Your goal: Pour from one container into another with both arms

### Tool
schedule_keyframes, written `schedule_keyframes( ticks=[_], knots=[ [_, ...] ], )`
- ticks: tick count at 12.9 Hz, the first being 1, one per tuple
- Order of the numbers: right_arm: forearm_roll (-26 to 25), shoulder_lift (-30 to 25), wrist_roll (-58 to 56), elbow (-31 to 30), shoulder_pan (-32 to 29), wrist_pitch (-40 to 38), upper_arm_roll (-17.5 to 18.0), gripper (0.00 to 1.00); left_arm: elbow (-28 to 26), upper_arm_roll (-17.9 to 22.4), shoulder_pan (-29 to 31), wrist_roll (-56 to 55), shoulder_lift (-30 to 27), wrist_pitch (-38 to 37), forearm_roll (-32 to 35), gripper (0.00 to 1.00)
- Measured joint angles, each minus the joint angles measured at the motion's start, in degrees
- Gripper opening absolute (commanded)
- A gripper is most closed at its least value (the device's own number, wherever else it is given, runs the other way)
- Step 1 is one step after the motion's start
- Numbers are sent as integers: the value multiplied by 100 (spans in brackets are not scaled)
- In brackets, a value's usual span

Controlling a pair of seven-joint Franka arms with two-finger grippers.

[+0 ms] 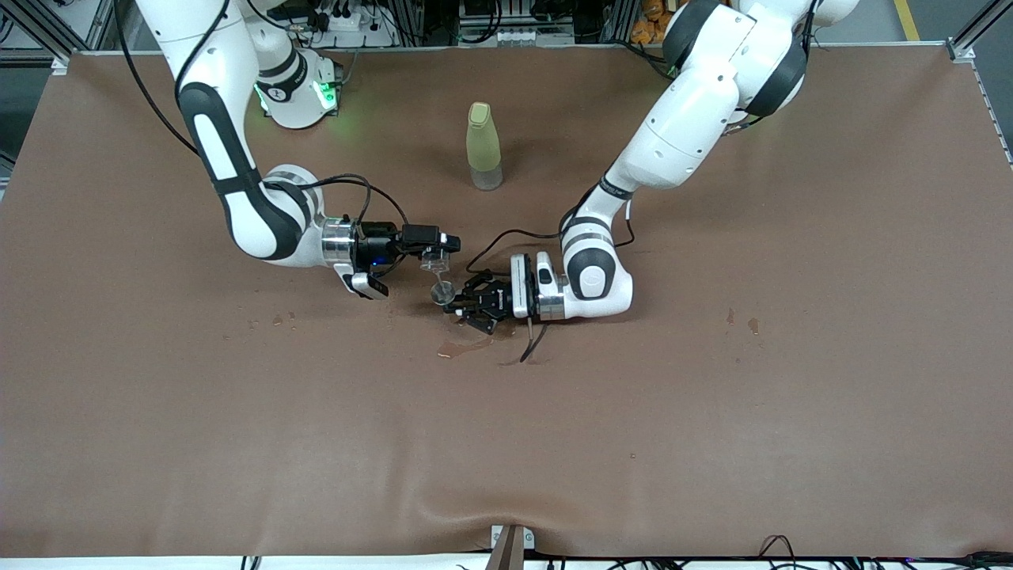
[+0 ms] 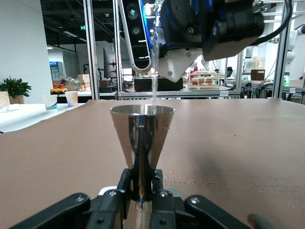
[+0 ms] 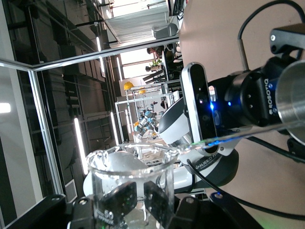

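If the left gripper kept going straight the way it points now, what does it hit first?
Probably nothing close by: the left gripper, jaws shut on the metal jigger, points beneath the right gripper in the left wrist view. The glass beaker pours from above. Depth is unclear.

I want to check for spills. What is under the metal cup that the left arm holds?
A wet puddle lies on the brown table just nearer the camera than the metal cup. The left pincer covers the spot directly beneath the cup.
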Motion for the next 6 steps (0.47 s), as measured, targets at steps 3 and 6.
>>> schedule_keyframes(
  ticks=[3,6],
  knots=[
    [2,-13,375,17,0,-54,-5,0,-48,-5,4,-80,-62,-5,-6,0],
    [4,-27,715,58,0,-62,-16,0,-146,-7,4,-81,-101,-5,-24,0]
  ],
)
